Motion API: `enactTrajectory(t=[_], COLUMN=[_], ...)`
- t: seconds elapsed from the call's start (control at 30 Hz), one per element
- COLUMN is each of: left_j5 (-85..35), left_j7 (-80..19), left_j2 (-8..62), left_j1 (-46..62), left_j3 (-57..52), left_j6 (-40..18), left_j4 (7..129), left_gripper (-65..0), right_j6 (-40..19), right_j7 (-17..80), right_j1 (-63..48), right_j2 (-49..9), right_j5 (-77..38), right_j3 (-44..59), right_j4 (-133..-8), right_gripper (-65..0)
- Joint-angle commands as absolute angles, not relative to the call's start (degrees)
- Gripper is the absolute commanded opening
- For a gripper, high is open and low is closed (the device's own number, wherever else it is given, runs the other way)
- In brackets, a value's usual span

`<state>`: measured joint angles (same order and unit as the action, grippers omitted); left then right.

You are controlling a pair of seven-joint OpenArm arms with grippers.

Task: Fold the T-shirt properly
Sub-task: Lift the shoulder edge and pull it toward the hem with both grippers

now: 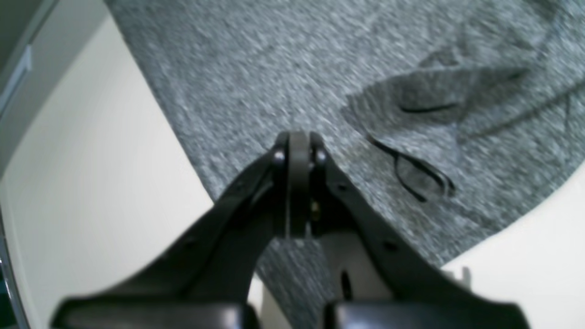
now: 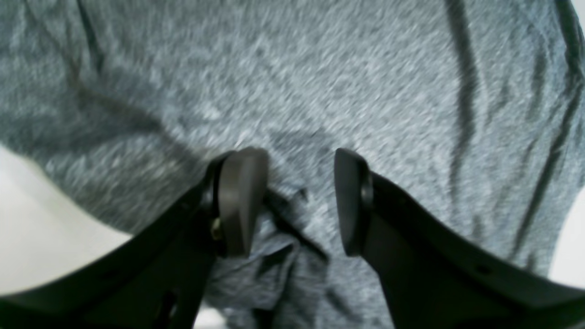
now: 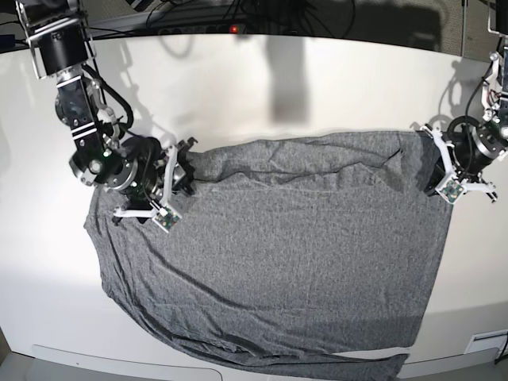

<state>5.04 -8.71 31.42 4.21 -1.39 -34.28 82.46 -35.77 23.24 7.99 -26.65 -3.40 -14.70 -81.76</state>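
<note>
T-shirt [image 3: 270,262] spread flat, collar loop visible only left-wrist

A lab: white table [image 3: 262,79], cables [image 3: 206,16] behind.

left gripper [image 1: 298,146]: fingers pressed together | right gripper [image 2: 299,201]: fingers spread apart

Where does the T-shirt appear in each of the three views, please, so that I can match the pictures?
Left wrist: the T-shirt fills the upper right, beyond the shut left gripper.
Right wrist: it fills nearly the whole picture, under the open right gripper.
Base: it lies spread across the middle of the white table.
Shared landmark: the white table, which borders the grey cloth in every view.
</note>
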Motion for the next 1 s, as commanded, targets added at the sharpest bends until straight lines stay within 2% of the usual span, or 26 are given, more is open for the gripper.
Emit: enactTrajectory(t=[0.0,0.13,0.23,0.33,0.43,0.5,0.6,0.77,0.97], left_j5=[4.4,4.4,4.4,4.4,4.5,5.8,10.3,21.8,26.1], left_j7=[-8.7,-12.4,-16.4,-20.0,-20.1,-19.7,-15.9,-2.2,2.0], left_j2=[32.4,32.6,32.6,32.8,34.6,36.3,38.3,38.4,37.6], left_j1=[3.7,3.8,3.8,3.8,5.0,6.7,9.9,13.6,13.8], left_j3=[-1.8,-1.8,-1.8,-1.8,-1.8,-1.8,-1.8,-1.8,-1.7], left_j6=[-33.8,-40.0,-40.0,-40.0,-40.0,-40.0,-40.0,-40.0,-40.0], left_j4=[83.4,85.6,88.2,89.6,89.6,89.6,89.6,89.5,85.5], left_gripper=[-62.3,-61.8,-60.2,-53.7,-48.6,-47.4,-45.8,-45.8,-45.8], right_j6=[-35.2,-35.3,-35.6,-35.6,-35.6,-35.6,-35.6,-35.6,-35.6], right_j7=[23.1,26.8,29.5,31.4,33.3,34.2,34.4,34.6,36.3], right_j1=[9.4,9.5,9.4,9.4,9.3,9.3,9.4,9.3,9.3], right_j2=[-27.4,-28.1,-28.8,-29.9,-31.2,-31.9,-32.4,-31.9,-31.9], right_j5=[-4.2,-5.2,-5.2,-6.6,-9.0,-9.6,-9.6,-9.7,-9.6], right_j3=[-14.2,-14.2,-14.2,-14.2,-14.2,-14.2,-14.2,-14.3,-14.3], right_j4=[-82.9,-85.0,-87.3,-88.5,-88.5,-88.5,-88.5,-88.5,-88.5], right_gripper=[-37.0,-37.0,-37.0,-37.0,-37.0,-37.0,-37.0,-37.0,-37.0])
